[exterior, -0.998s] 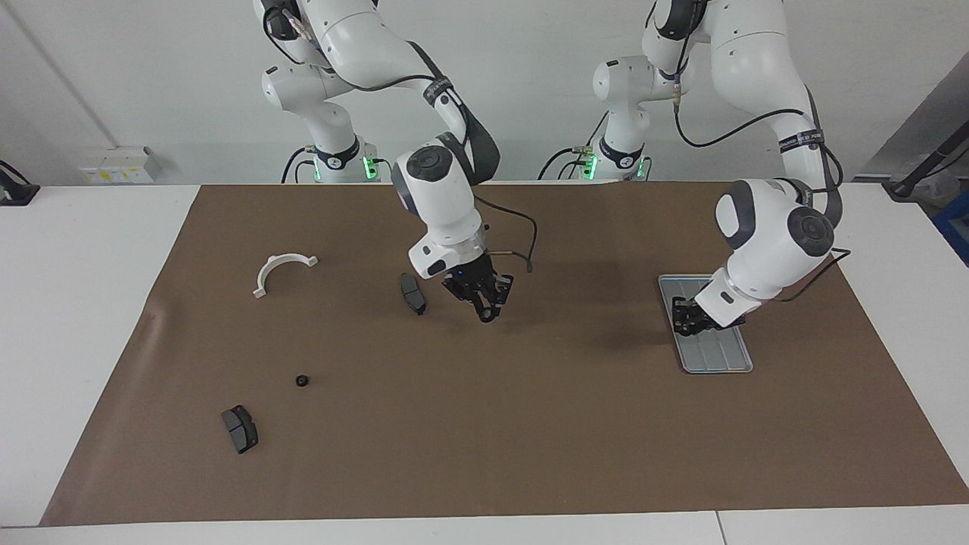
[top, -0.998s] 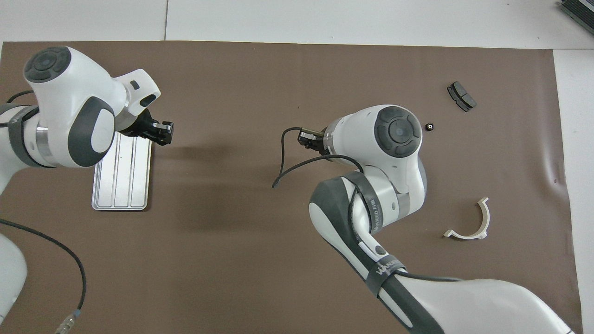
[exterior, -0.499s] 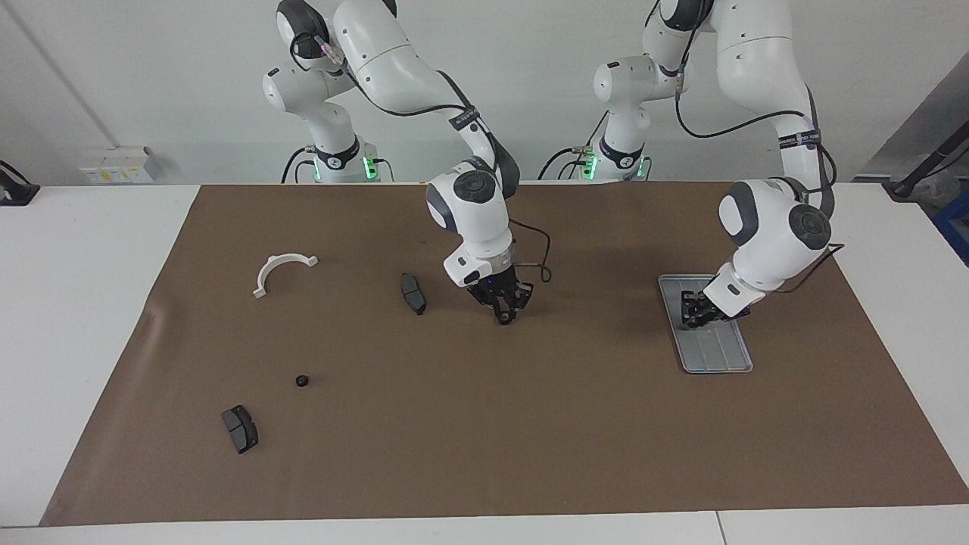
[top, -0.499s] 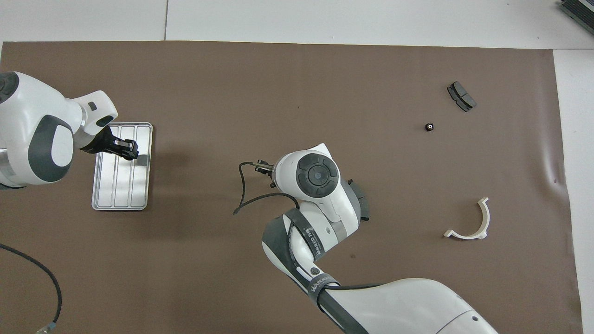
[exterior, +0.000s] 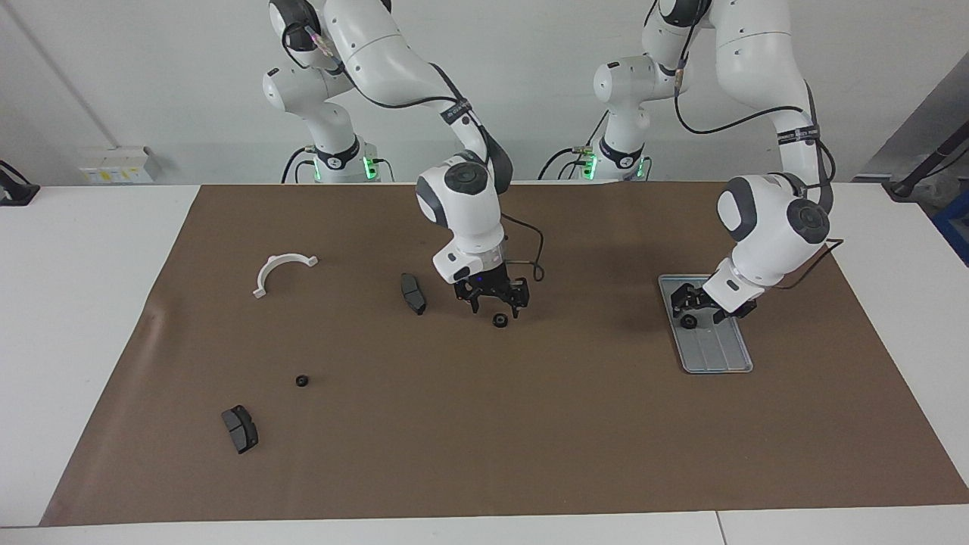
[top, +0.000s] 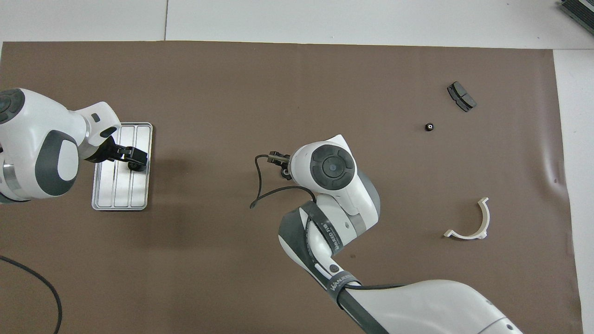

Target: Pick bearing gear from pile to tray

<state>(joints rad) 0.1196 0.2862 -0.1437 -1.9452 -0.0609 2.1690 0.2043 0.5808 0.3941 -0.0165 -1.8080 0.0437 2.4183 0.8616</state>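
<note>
One gear [exterior: 688, 321] lies in the tray [exterior: 719, 360]; another gear [exterior: 500, 320] lies on the mat [exterior: 484, 424] mid-table.

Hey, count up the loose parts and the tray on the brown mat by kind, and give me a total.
Small black round gears: 3
Dark grey curved pads: 2
White half-ring bracket: 1
Silver-grey grooved metal tray: 1
Total: 7

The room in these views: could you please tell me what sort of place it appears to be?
Probably a robotics lab or test bench: two white arms bolted at a table, a brown mat laid as a work surface, and loose machine parts, such as a white half-ring bracket, beside a grooved metal tray.
</note>
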